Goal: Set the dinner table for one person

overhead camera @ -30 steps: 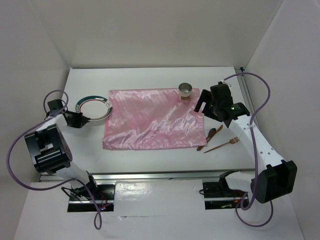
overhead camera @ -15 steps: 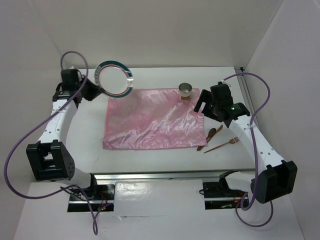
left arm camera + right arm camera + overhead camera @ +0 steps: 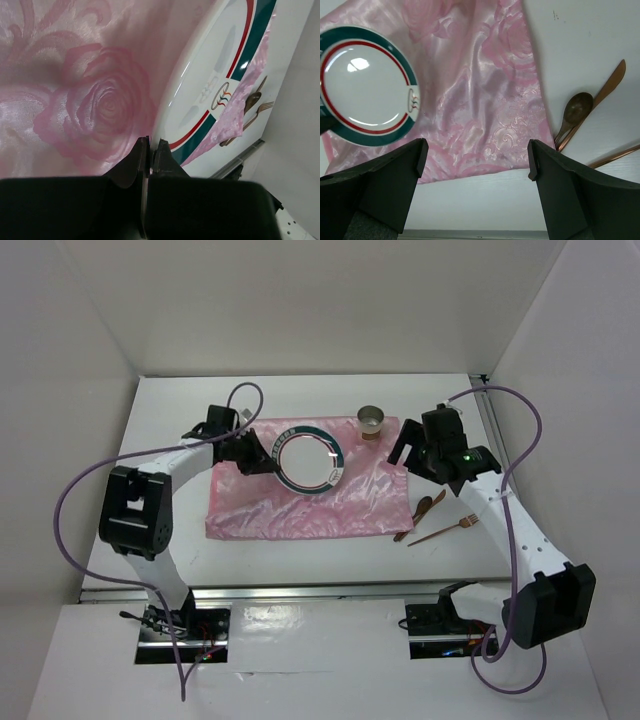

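cloth (image 3: 300, 508) and cup (image 3: 371, 420) are laid; left end effector (image 3: 150, 150) grips the plate (image 3: 308, 461) over the cloth, right end effector (image 3: 405, 455) hangs open; cutlery (image 3: 424, 506) not yet placed.

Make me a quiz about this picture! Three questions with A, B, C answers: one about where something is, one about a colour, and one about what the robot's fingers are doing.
1. Where on the pink cloth is the cup?
A. near left corner
B. far right corner
C. the middle

2. What colour is the outer band of the plate?
A. blue
B. green
C. yellow

3. What are the right fingers doing?
A. standing open and empty
B. squeezing a spoon
C. squeezing the cup

Answers:
1 B: the top view shows the cup at the cloth's far right corner.
2 B: the rim is green, with a thin red ring inside it.
3 A: the right wrist view shows the two fingers wide apart with nothing between them.
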Tool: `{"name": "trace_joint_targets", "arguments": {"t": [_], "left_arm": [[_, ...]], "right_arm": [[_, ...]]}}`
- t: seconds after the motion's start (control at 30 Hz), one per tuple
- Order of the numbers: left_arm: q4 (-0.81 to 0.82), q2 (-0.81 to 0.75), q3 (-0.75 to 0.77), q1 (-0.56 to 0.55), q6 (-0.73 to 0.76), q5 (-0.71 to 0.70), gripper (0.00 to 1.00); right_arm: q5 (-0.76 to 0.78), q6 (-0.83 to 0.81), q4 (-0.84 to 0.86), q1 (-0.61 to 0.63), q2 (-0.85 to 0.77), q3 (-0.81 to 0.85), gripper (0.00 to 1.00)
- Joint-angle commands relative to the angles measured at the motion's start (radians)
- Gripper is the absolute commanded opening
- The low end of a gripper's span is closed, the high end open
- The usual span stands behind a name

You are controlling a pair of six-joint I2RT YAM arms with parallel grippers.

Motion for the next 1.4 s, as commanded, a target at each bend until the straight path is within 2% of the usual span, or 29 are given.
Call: {"name": "trace_joint_targets", "arguments": {"t": [0.0, 0.13, 0.27, 0.3, 0.37, 0.4, 0.43, 0.5, 0.57, 0.67, 0.7, 0.73, 0.8, 0.9, 1.03, 1.37], "left_arm": [[0.139, 0.035, -0.023, -0.005, -0.046, 0.123, 0.0], [0.069, 0.094, 0.006, -0.026, -0.046, 0.084, 0.0], [-0.012, 0.131, 0.044, -0.058, -0.02, -0.031, 0.0], [-0.041, 0.151, 0.059, -0.058, -0.011, -0.059, 0.04], [-0.106, 0.161, 0.095, -0.08, 0.003, -0.094, 0.21], [-0.118, 0.161, 0.095, -0.08, 0.017, -0.128, 0.5], [-0.13, 0.161, 0.107, -0.09, 0.032, -0.142, 0.63], [-0.179, 0.145, 0.131, -0.09, 0.047, -0.2, 0.81], [-0.219, 0.119, 0.158, -0.09, 0.076, -0.234, 0.9], [-0.314, 0.089, 0.237, -0.1, 0.119, -0.312, 0.9], [-0.334, 0.066, 0.259, -0.1, 0.13, -0.331, 0.9], [-0.368, 0.046, 0.298, -0.1, 0.15, -0.36, 0.9], [-0.393, 0.036, 0.332, -0.1, 0.165, -0.372, 0.9], [-0.414, 0.026, 0.371, -0.109, 0.185, -0.372, 0.9], [-0.414, 0.026, 0.365, -0.118, 0.195, -0.349, 0.89], [-0.405, 0.035, 0.337, -0.146, 0.185, -0.34, 0.87]], "right_arm": [[0.024, 0.009, -0.021, -0.007, -0.045, 0.003, 0.94], [0.072, 0.046, -0.096, -0.007, -0.054, -0.02, 0.94], [0.117, 0.13, -0.189, -0.007, -0.054, -0.049, 0.94], [0.129, 0.188, -0.211, -0.007, -0.054, -0.064, 0.93], [0.12, 0.252, -0.26, -0.007, -0.054, -0.104, 0.87], [0.088, 0.302, -0.269, -0.007, -0.043, -0.121, 0.84], [0.076, 0.327, -0.269, -0.007, -0.043, -0.139, 0.8], [0.056, 0.379, -0.269, -0.007, -0.043, -0.204, 0.71], [0.056, 0.401, -0.254, -0.016, -0.043, -0.235, 0.68], [0.068, 0.41, -0.217, -0.025, -0.019, -0.255, 0.61], [0.077, 0.41, -0.199, -0.037, 0.003, -0.255, 0.55], [0.077, 0.379, -0.182, -0.062, 0.029, -0.255, 0.45], [0.077, 0.347, -0.124, -0.103, 0.059, -0.255, 0.39], [0.024, 0.226, -0.049, -0.197, 0.133, -0.255, 0.39], [-0.064, 0.102, 0.043, -0.223, 0.225, -0.255, 0.39], [-0.093, 0.048, 0.136, -0.223, 0.319, -0.256, 0.4]]}}
